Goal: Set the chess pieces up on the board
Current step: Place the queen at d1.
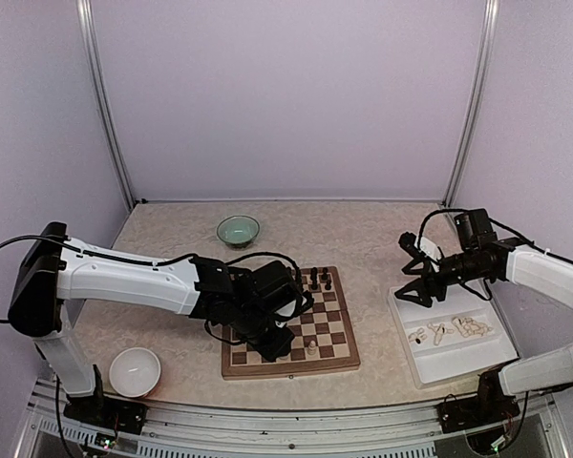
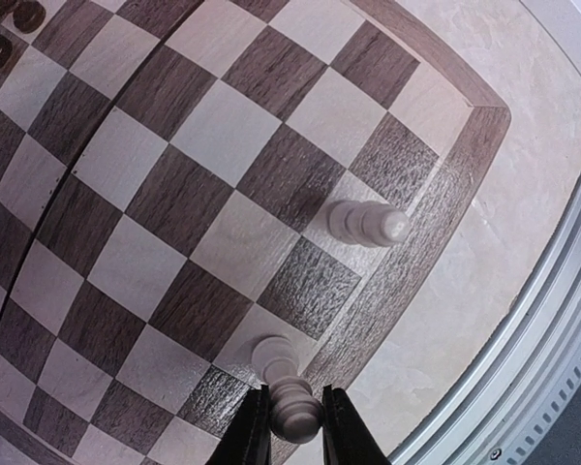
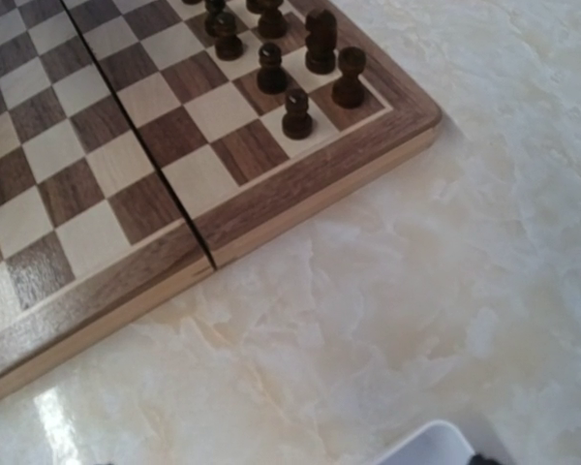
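- Presently the left gripper has its two fingers drawn in narrowly on either side of a cream pawn, flanking its head. They look to be touching it, so I take the pawn as held.
- That pawn stands upright with its base on a pale square of the chessboard, in the row against the near border.
- A second cream pawn-shaped piece stands in the same edge row, one dark square away.
- The step in hand appears to be setting this pawn down. The next move calls for parting the fingers without nudging the head, then lifting straight up clear of the neighbour.
- The right gripper hovers over the far left corner of the white tray. Its fingers look spread wide and carry nothing. Fetching another piece from the tray seems its likely job.
- Counted:
  - two cream pieces stand on the board;
  - more cream chessmen lie loose in the tray, perhaps half a dozen, too small to count surely;
  - at least seven dark chessmen cluster at the board's far right corner, and the frame edge may hide others;
  - there is one green bowl and one white bowl.
- Most of the cream set is not yet placed, so the task looks early.
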